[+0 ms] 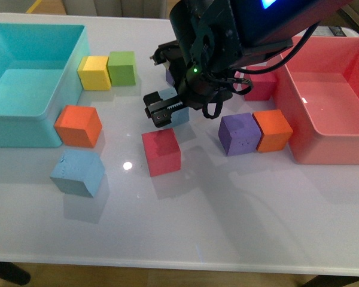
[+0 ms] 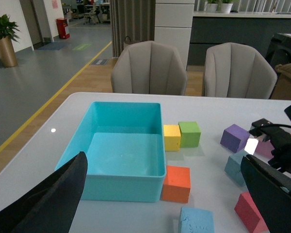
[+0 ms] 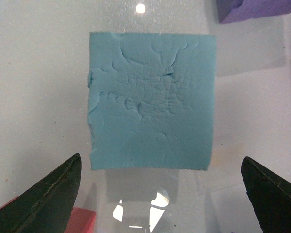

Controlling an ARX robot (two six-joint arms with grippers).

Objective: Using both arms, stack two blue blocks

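One sky-blue block [image 1: 78,172], pitted along its top edge, is set nearest, just in front of the orange cube [image 1: 78,125]. Farther back, behind the red cube [image 1: 161,151], a second sky-blue block [image 3: 153,102], creased and dented, is framed by the right gripper [image 3: 161,162], jaws spread and clear of it. The left gripper [image 2: 165,162] is likewise held agape, empty.

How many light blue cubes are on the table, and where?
2. The near blue block lies at the table's front left, by the orange cube. The far blue block sits mid-table under the right gripper, partly hidden. The arm may hide others.
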